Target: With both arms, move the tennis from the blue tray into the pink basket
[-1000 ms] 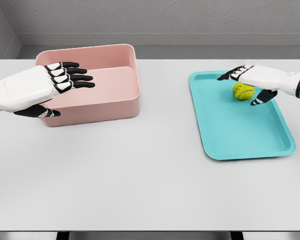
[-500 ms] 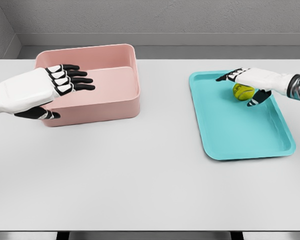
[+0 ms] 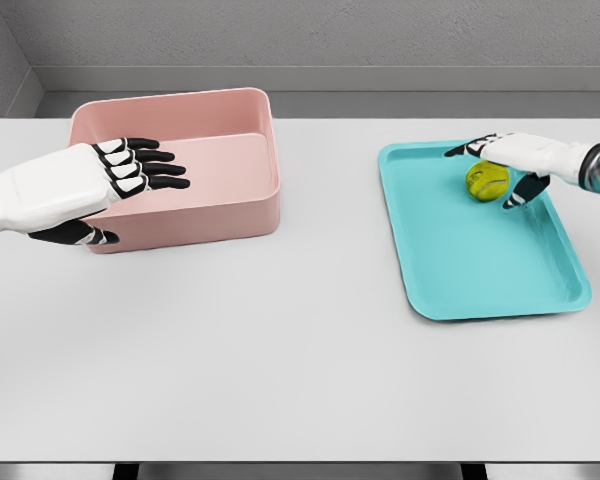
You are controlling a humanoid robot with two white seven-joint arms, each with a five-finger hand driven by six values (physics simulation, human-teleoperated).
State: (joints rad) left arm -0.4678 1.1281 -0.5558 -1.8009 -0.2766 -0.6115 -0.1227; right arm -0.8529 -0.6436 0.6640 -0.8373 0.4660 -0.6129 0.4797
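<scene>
Since the earlier frames, the right hand (image 3: 515,160) had been drawn slightly back toward the right edge, uncovering more of the tennis ball (image 3: 487,180), while the left hand (image 3: 100,178) had been kept about in place over the pink basket (image 3: 250,205). A white tabletop (image 3: 300,360) was seen before a grey wall (image 3: 310,35). The blue tray (image 3: 480,260) was laid well to the right of the basket. The ball was kept at the tray's far end. The left hand's fingers were straight and close together and nothing was held; the right ones were arched just around the ball.
</scene>
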